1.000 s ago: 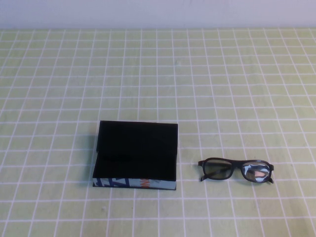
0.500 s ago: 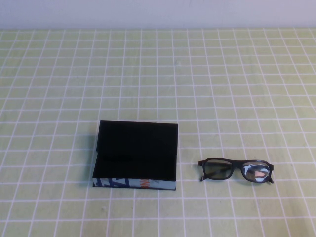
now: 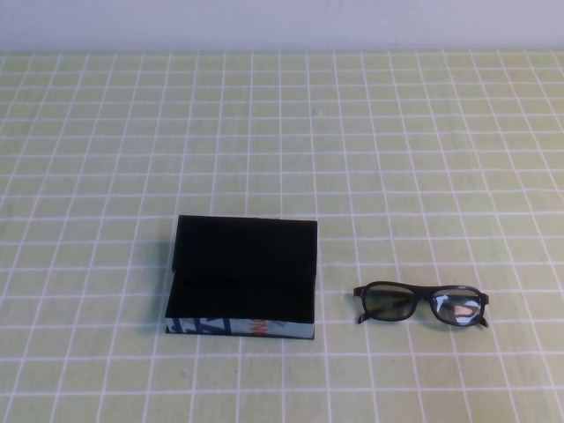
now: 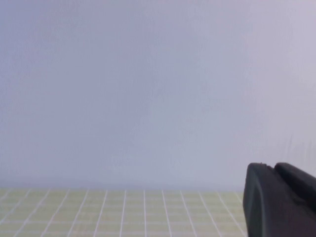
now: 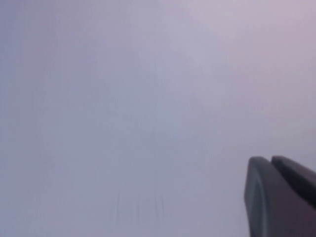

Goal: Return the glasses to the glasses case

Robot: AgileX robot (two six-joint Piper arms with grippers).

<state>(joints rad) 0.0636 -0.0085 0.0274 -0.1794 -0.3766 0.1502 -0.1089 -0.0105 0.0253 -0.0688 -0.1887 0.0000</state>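
The glasses [image 3: 421,305] lie on the green checked cloth at the near right, black-framed with the lenses facing the near edge. The glasses case [image 3: 242,273] sits to their left, a black box with its lid raised at the back and a blue-and-white front side with an orange mark [image 3: 258,328]. Neither gripper shows in the high view. My left gripper [image 4: 274,170] shows in its wrist view with its dark fingers together, held over the cloth and facing a pale wall. My right gripper [image 5: 270,163] shows likewise, fingers together, facing only the wall.
The green cloth with a white grid [image 3: 282,159] covers the whole table. A pale wall [image 3: 282,22] runs along the far edge. A gap of about one grid square separates the case from the glasses.
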